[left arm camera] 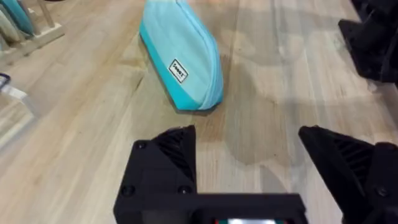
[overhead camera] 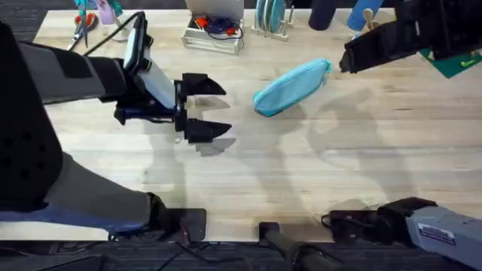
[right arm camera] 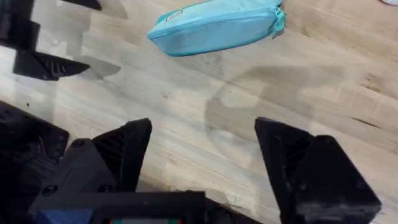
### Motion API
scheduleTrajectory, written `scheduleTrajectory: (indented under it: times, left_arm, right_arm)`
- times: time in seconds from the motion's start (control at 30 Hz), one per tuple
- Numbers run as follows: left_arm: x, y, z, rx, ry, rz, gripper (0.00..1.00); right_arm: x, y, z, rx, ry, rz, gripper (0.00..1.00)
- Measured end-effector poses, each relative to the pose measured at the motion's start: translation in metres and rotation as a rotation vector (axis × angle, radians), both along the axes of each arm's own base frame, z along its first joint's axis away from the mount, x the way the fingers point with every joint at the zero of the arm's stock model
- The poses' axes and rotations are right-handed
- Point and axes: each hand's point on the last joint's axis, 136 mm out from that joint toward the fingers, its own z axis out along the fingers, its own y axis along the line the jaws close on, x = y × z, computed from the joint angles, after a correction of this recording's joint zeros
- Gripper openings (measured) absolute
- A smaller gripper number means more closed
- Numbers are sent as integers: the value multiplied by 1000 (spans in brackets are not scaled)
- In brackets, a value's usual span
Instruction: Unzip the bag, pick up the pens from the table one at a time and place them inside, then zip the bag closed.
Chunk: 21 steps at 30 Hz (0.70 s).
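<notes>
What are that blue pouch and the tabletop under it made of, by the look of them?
The bag looks like soft woven fabric with a matte finish: it sags, has stitched seams and a small sewn label. The table looks like pale wood in glued planks, with visible grain and a smooth, faintly shiny surface; it may be sealed.

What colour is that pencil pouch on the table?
Light blue bag, clearest in the left wrist view.

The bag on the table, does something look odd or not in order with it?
Nothing looks damaged. The bag lies slanted on the table, zipped shut, on its side in the left wrist view. Both grippers, left and right, are open and apart from it. I see no pens lying on the table around it.
</notes>
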Motion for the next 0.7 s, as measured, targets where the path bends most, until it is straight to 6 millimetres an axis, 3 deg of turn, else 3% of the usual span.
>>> scheduleTrajectory:
  times: [0.33, 0.7]
  left_arm:
    - [0, 13, 55, 237, -113, 7, 997]
    - [-13, 30, 89, 413, -45, 211, 996]
  right_arm:
    - [0, 0, 0, -1, 0, 3, 998]
    - [0, 0, 0, -1, -1, 3, 998]
